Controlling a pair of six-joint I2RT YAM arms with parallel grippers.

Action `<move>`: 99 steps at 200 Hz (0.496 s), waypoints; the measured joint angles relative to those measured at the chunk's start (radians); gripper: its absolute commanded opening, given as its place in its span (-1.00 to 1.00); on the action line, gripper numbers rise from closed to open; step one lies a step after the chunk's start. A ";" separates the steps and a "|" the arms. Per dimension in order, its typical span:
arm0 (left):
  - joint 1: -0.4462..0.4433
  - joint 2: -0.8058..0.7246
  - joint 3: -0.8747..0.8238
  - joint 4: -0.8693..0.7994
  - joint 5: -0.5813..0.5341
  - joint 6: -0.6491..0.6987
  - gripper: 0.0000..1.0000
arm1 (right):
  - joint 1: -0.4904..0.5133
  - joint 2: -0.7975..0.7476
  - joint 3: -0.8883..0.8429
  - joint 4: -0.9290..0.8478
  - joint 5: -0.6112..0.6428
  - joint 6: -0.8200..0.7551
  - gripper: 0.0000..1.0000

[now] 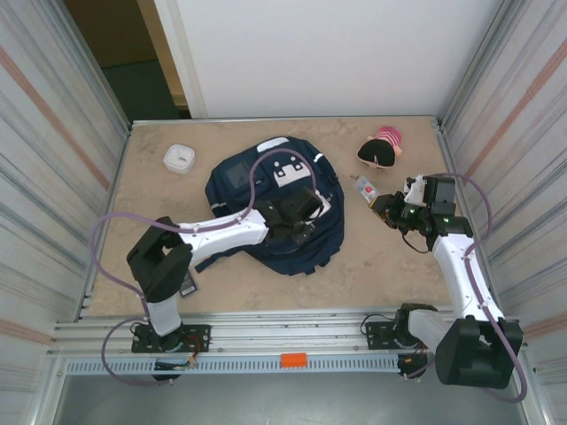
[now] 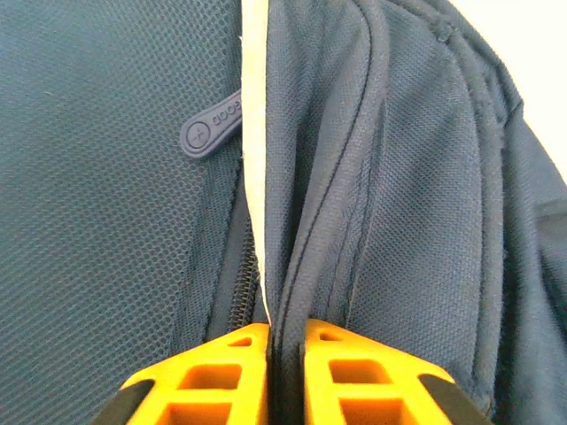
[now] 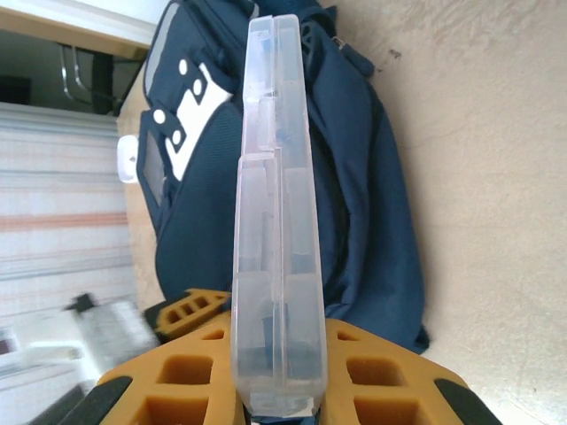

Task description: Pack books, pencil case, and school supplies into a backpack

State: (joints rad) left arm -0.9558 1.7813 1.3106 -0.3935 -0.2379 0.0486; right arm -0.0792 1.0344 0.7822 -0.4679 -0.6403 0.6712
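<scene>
The navy backpack (image 1: 275,217) lies flat in the middle of the table. My left gripper (image 1: 299,221) rests on top of it. In the left wrist view that gripper (image 2: 285,341) is shut on a fold of the backpack's fabric (image 2: 297,266), beside a white stripe and a zipper. My right gripper (image 1: 383,205) hovers right of the backpack, shut on a clear flat plastic case (image 3: 275,221), one of the school supplies, which points toward the backpack (image 3: 354,177). A flat black rectangle (image 1: 188,288) lies by the left arm's base. The pink and black pencil case (image 1: 381,148) lies at the back right. The books are out of view.
A small white square box (image 1: 179,158) sits at the back left. Striped fabric curtains (image 1: 53,133) close in both sides. Bare tabletop (image 1: 381,266) lies between the backpack and the right arm.
</scene>
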 measured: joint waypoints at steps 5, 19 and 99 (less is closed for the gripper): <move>0.005 -0.019 0.006 -0.004 0.002 -0.002 -0.94 | 0.000 -0.003 -0.002 -0.002 0.006 0.000 -0.72; 0.025 -0.079 0.016 -0.003 0.009 -0.037 -1.00 | 0.000 -0.009 -0.008 -0.006 0.012 0.000 -0.72; 0.204 -0.233 0.017 0.035 0.195 -0.185 -1.00 | 0.278 -0.008 -0.080 0.119 0.003 0.116 -0.68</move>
State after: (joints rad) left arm -0.7513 1.5482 1.3277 -0.3588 -0.0433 -0.1364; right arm 0.1989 1.0267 0.7025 -0.3492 -0.6369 0.7868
